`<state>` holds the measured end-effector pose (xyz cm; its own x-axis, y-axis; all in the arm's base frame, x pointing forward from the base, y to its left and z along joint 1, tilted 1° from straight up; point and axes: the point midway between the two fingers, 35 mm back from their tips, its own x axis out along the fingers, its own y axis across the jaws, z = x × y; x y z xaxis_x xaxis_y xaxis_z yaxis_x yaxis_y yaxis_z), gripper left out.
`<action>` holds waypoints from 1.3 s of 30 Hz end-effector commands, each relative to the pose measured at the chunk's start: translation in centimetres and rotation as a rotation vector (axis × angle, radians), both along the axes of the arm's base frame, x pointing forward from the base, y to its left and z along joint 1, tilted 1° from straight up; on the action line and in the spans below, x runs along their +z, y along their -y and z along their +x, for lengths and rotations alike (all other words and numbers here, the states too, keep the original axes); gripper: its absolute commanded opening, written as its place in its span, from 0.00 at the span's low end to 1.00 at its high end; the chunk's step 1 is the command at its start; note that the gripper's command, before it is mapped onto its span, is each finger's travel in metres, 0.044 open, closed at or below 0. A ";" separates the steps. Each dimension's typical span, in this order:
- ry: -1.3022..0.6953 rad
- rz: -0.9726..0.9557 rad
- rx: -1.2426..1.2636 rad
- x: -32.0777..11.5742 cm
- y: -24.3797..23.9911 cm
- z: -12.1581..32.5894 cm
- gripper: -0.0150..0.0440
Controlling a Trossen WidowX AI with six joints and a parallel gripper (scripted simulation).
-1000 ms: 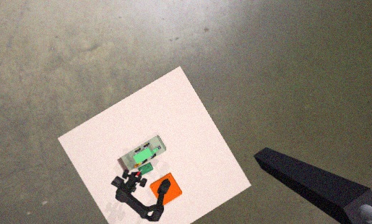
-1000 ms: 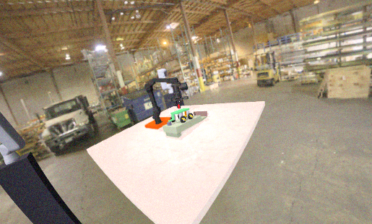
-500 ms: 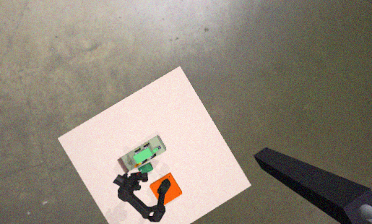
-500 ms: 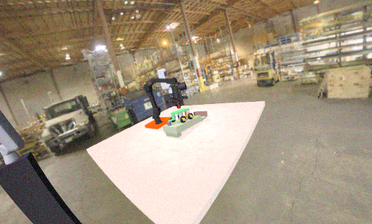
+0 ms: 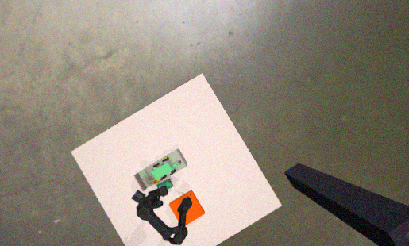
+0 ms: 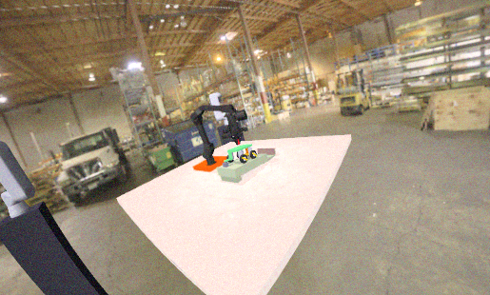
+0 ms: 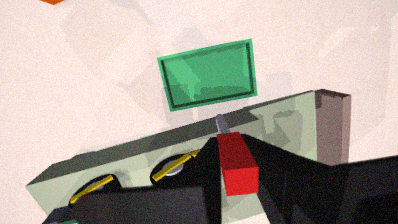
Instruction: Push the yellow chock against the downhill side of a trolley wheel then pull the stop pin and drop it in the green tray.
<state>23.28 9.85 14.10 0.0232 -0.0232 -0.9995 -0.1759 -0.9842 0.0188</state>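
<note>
My gripper is shut on the red-headed stop pin. The pin's grey tip shows beyond the head in the wrist view, over the ramp's near edge and beside the tray. The green tray is empty and lies beside the ramp. The green trolley stands on the ramp, its wheels showing left of my fingers in the wrist view. The chock sits by a lower wheel; contact is unclear. My fingers hide most of it in the wrist view.
A mauve block closes one end of the ramp. The arm's orange base plate is on the table beyond the tray. A dark post stands off the table.
</note>
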 end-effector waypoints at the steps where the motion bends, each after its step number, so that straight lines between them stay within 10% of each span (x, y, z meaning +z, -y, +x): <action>1: -0.004 0.005 0.018 -0.1 0.0 -0.1 0.25; 39: 0.011 0.188 0.076 -8.1 -2.6 -2.3 0.25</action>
<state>21.18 12.00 7.14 0.0380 0.1633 -0.9858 -0.0975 -0.9812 -0.1663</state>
